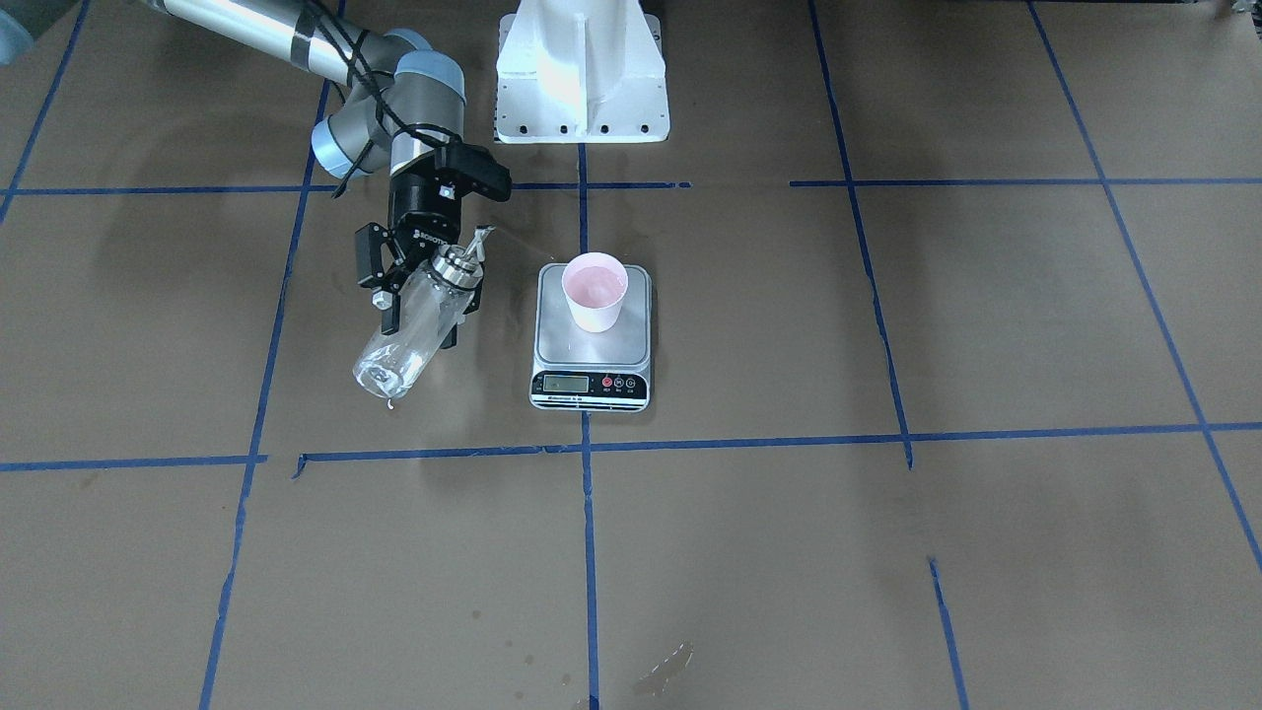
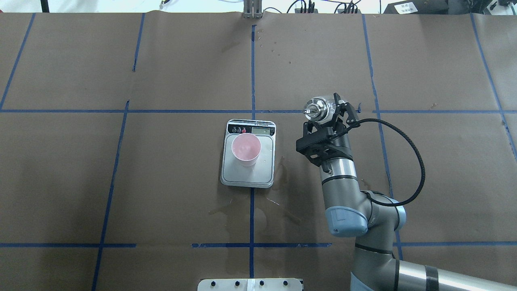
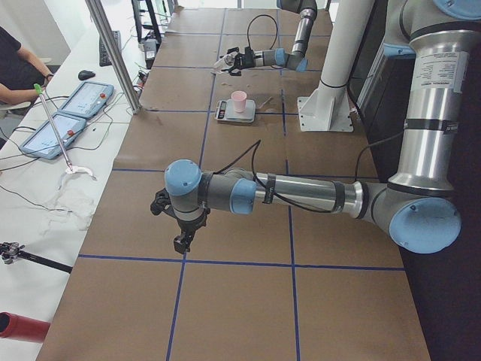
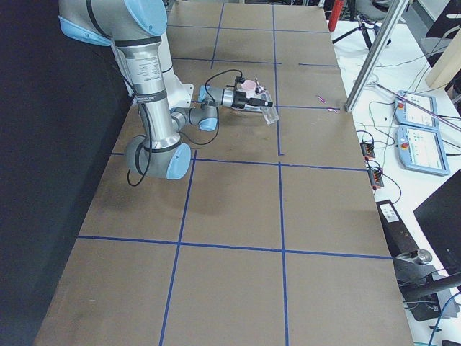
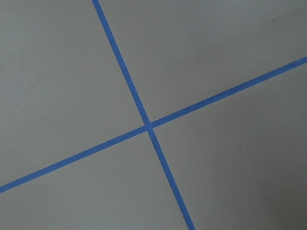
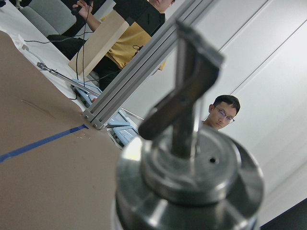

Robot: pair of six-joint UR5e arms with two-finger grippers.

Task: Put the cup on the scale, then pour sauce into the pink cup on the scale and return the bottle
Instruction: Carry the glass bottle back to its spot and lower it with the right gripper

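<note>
Digits on the scale (image 1: pixel 592 350) are unreadably small; the bottle (image 6: pixel 192 191) is blurred, cut off below.

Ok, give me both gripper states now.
Left gripper: empty; whether open or closed cannot be told.
Right gripper: closed on the clear cylindrical glass bottle with metal spout.

Even bright light, soft shadows, blurred close-up spout (image 6: pixel 184 86)
</note>
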